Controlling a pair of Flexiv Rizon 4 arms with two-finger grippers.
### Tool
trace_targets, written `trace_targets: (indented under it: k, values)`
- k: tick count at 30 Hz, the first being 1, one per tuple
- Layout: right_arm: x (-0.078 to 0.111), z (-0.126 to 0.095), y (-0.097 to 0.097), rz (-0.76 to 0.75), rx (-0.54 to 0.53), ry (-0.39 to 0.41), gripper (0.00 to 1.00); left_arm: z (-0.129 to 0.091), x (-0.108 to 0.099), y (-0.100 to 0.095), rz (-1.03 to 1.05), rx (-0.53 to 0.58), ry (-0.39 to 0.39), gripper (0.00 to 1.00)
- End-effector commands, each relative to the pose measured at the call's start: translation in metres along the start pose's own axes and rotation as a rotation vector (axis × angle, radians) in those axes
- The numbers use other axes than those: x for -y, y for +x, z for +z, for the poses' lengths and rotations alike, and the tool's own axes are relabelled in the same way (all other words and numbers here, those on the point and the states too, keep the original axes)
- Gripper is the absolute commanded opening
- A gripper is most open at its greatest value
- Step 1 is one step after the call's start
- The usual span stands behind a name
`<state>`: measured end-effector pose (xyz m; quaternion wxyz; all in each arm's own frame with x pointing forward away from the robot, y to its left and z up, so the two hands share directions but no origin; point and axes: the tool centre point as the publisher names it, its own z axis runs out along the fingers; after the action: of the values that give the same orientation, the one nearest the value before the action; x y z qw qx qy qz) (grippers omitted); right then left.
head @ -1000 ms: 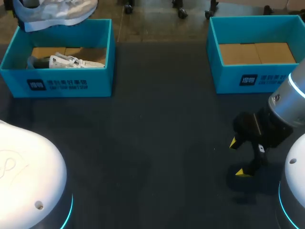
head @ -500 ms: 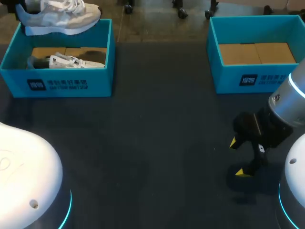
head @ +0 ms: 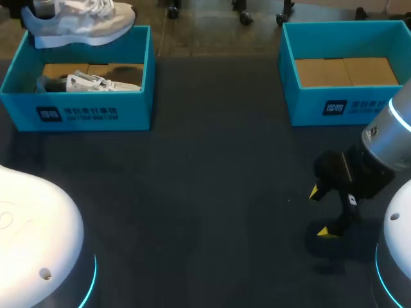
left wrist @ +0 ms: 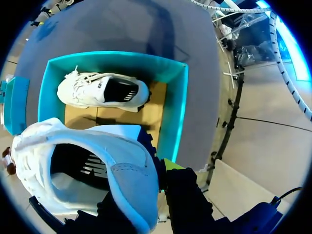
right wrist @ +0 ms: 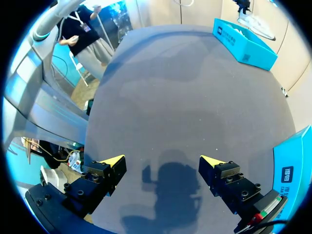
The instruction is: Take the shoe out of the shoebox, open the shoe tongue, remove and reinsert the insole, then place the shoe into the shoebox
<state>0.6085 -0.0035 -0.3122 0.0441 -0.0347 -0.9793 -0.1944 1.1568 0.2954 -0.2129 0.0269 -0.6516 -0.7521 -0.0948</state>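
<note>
One shoe [head: 77, 19] clamped by heel in my left gripper [left wrist: 157, 173], above shoebox [head: 90, 112] at table [head: 212, 160] far-left corner. Right gripper [right wrist: 162, 163] released, near right edge. Put-in step; next I'd release shoe in shoebox.

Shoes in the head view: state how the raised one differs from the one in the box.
The held shoe hangs above the left shoebox, its heel in the left gripper; the boxed shoe rests on the cardboard floor, touched by nothing. In the head view nothing of the box covers the held shoe; the front wall hides part of the boxed shoe. Both are white lace-up trainers with dark insides.
</note>
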Motion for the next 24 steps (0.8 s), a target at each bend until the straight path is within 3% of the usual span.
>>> trace_targets:
  k: [1,5,15,24]
  values:
    - [0.0,0.001,0.0,-0.001,0.0,0.001,1.0,0.008,-0.007,0.001,0.01,0.0,0.003,0.0]
    - [0.0,0.001,0.0,-0.001,0.0,0.001,1.0,0.016,-0.006,0.001,0.014,0.0,0.019,0.0]
    - [0.0,0.001,0.0,-0.001,0.0,0.001,1.0,0.046,0.021,-0.004,0.081,-0.022,0.009,0.0]
    - [0.0,0.001,0.0,-0.001,0.0,0.001,1.0,0.058,0.02,-0.009,0.092,-0.029,0.036,0.0]
